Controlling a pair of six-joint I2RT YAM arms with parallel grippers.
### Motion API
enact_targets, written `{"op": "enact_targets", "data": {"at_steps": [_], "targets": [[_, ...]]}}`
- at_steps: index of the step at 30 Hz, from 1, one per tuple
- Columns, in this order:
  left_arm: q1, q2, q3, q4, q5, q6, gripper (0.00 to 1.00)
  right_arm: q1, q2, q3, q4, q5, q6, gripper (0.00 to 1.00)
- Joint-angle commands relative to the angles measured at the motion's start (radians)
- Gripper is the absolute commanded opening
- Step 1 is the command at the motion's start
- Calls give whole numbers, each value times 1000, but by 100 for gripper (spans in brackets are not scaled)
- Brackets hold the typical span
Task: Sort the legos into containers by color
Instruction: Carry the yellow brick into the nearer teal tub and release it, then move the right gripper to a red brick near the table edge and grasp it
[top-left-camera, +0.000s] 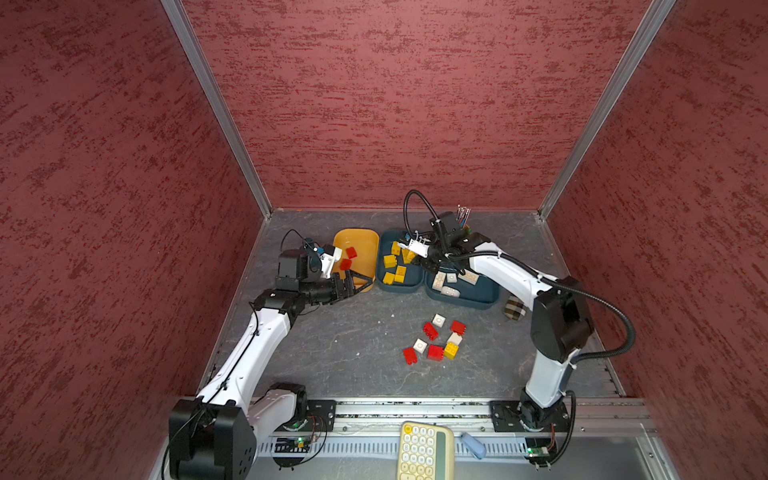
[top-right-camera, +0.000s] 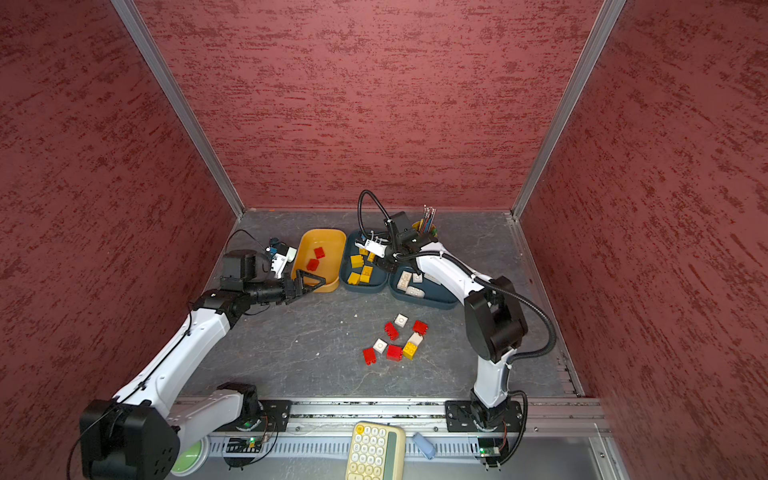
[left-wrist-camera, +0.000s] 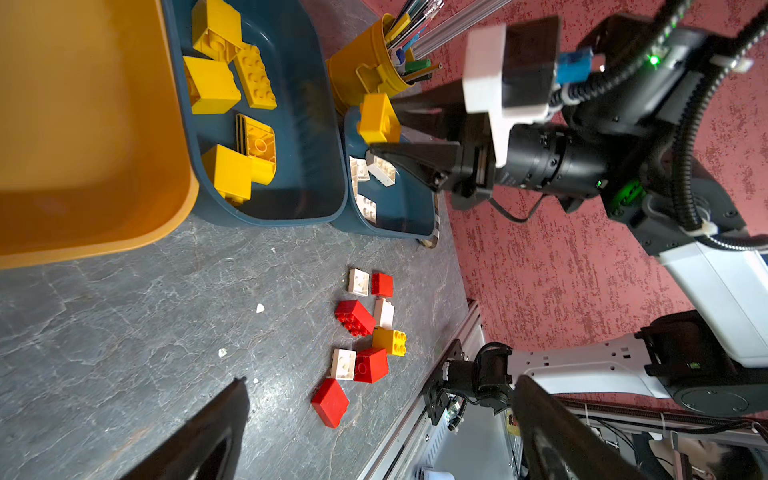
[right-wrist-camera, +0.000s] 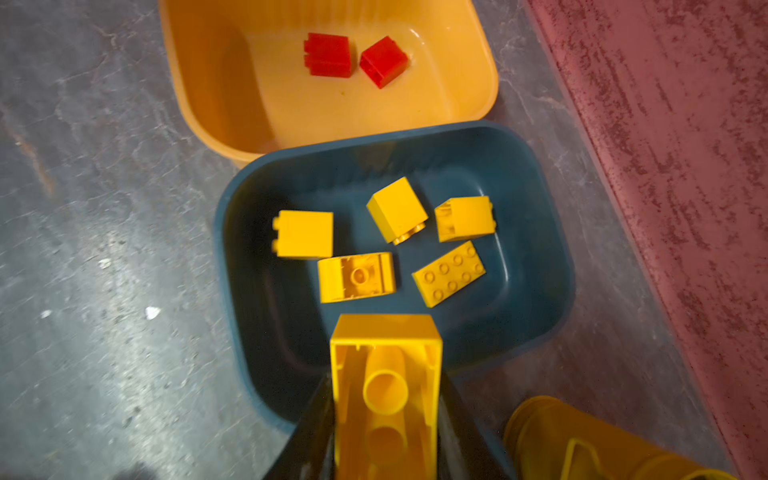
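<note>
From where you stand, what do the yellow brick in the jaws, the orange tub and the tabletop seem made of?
Yellow brick: glossy moulded plastic, by its hollow underside with round tubes.
Orange tub: smooth plastic, probably; rounded rim, soft sheen.
Tabletop: grey, veined like slate; possibly a printed mat.

A robotics lab test cell is shown. The workspace is boxed in on three sides by red textured wall panels (top-left-camera: 415, 104) held in aluminium profiles (top-left-camera: 217, 108), and it is floored with a grey stone-patterned tabletop (top-left-camera: 332, 353). Two white-and-black robot arms (top-left-camera: 249, 353) are bolted to an aluminium rail (top-left-camera: 415, 409) along the front edge. Bare circuit boards (top-left-camera: 297, 442) lit green are mounted below it, and exposed corrugated cabling (top-left-camera: 631, 332) is routed along one arm. Legos (top-left-camera: 435, 352) and plastic containers (top-left-camera: 399, 289) are set out on the tabletop, and a desk calculator (top-left-camera: 424, 451) is seen by the rail.
</note>
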Motion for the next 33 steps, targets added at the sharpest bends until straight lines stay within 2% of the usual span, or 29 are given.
{"op": "enact_targets", "data": {"at_steps": [1, 5, 10, 12, 14, 20, 23, 26, 33], "targets": [[-5, -1, 13, 17, -2, 4, 99, -12, 97, 88, -18, 4, -29, 24], [-4, 0, 20, 1, -7, 15, 99, -13, 181, 174, -75, 5, -55, 27], [-1, 5, 18, -11, -12, 29, 99, -12, 209, 172, -120, 35, -87, 37], [0, 16, 18, -8, -10, 29, 99, -13, 219, 173, -125, 57, -81, 38], [0, 28, 22, -4, -8, 28, 99, -13, 220, 171, -120, 55, -71, 40], [0, 35, 30, -9, -9, 34, 99, -11, 191, 158, -112, 45, -67, 54], [1, 33, 36, -22, -10, 41, 99, -10, 142, 148, -129, -1, -63, 58], [1, 29, 36, -28, -10, 43, 99, -3, 50, 68, -117, -75, -56, 61], [6, 32, 43, -55, -10, 59, 99, 101, -207, -277, -24, -120, 9, 66]]}}
